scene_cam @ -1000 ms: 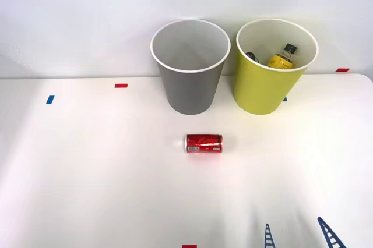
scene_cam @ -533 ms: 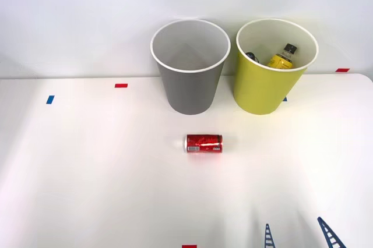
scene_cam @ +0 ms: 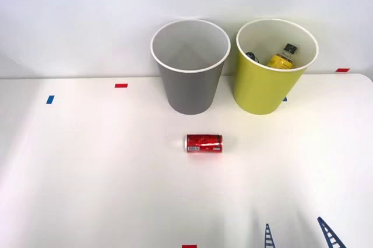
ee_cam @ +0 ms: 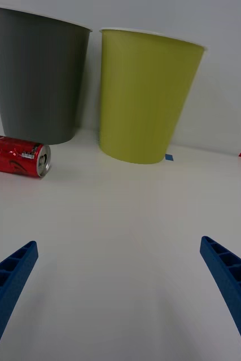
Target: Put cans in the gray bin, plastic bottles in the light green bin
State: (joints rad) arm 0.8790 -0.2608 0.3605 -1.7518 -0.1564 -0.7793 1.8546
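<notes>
Can lay on its side on the tabletop, long axis across the front view, just in front of the gray bin and apart from it; silver end faced the wrist cam. Bottle w/ yellow label and black cap was already inside the light green bin, leaning on its wall. Right end effector hung near the view's lower right, well apart from the can, fingers spread wide and empty.

Judged step: reach for the can. Best approach: centre the fingers over the can's mid-body, close across its round sides, not its ends, so it doesn't roll; lift clear of the gray rim before release.

Vs. earlier frames: no visible change; can, bins and end effector sat the same.
</notes>
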